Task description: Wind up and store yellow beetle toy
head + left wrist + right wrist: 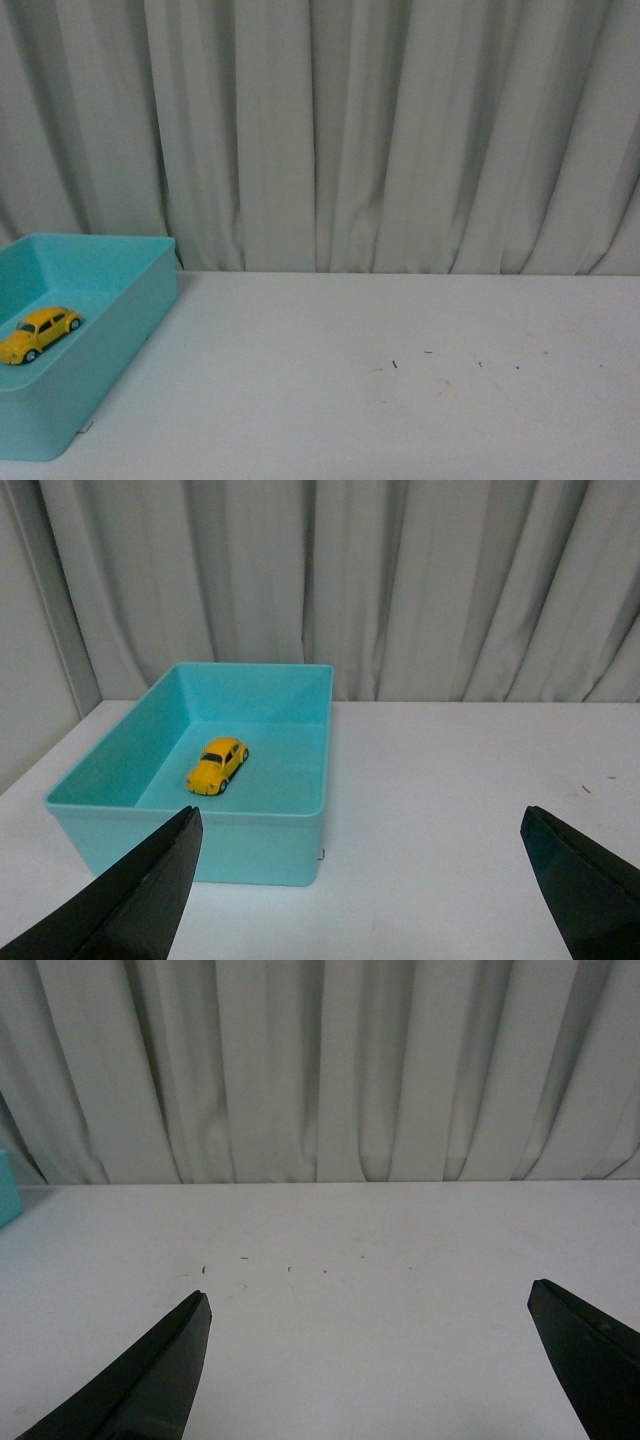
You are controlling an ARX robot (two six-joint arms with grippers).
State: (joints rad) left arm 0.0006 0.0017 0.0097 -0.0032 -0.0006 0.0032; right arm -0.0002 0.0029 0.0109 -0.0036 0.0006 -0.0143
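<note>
Yellow beetle toy point(38, 333): small glossy yellow rounded car, dark windows, black tyres with pale hubs, upright on its wheels, lying on the floor of the turquoise bin point(150, 300), roughly mid-floor and clear of all four walls, nose angled toward the bin's near corner as seen from the left wrist. Turquoise bin: open-topped rectangular plastic tub with plain smooth walls, standing on the white table point(400, 400) at the robot's far left, partly cut off by the front view's edge; it holds the car alone. White table: matte surface carrying a few tiny dark specks right of centre. Backdrop: pale grey pleated curtain point(400, 130) hanging behind the table's far edge. Left gripper point(360, 880): black fingers spread wide apart, holding nothing, poised above the table on the near side of the bin. Right gripper point(370, 1360): black fingers likewise spread wide, holding nothing, over bare table with the specks ahead of it. Nothing covers the bin's open top
</note>
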